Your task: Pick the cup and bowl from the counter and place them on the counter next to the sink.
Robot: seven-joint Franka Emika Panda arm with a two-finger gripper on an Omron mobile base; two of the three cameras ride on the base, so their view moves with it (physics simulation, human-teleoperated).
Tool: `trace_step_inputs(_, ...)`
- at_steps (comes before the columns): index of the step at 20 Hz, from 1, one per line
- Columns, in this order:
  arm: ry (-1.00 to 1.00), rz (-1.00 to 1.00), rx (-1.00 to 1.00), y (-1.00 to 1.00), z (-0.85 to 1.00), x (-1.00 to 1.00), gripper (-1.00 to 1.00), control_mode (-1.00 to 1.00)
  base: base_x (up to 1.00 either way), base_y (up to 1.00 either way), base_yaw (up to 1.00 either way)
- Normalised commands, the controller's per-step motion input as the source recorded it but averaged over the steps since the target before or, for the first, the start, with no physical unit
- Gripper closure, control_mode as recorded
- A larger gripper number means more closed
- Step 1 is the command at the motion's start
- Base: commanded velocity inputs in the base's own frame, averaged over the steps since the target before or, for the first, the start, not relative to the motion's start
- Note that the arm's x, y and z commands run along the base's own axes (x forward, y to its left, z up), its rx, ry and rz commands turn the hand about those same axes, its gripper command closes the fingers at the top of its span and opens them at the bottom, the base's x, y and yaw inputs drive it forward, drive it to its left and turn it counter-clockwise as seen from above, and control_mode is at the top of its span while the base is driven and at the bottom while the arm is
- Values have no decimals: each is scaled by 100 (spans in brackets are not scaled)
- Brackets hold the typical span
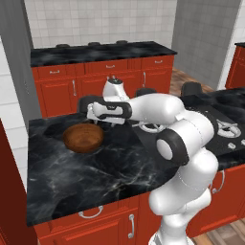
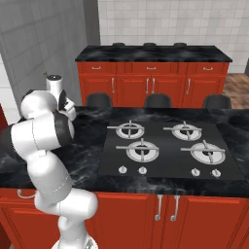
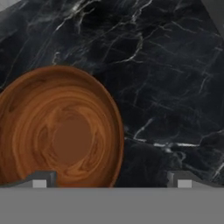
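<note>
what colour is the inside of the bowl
Warm brown with swirling wood grain; the bowl shows best in the hand view.

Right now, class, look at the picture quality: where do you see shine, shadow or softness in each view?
Left base view: the counter shows pale glossy sheen, and the bowl casts little shadow. Right base view: the hob reads flat and evenly lit. Hand view: the bowl's grained inside looks soft, slightly blurred.
</note>
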Motion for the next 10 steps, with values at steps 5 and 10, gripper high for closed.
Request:
trace_step_inputs(5,0,0,0,-29,-7,-41,-100,-100,0,0,0)
trace_step_inputs(10,-5,0,0,-1,-14,-6,-100,-100,0,0,0)
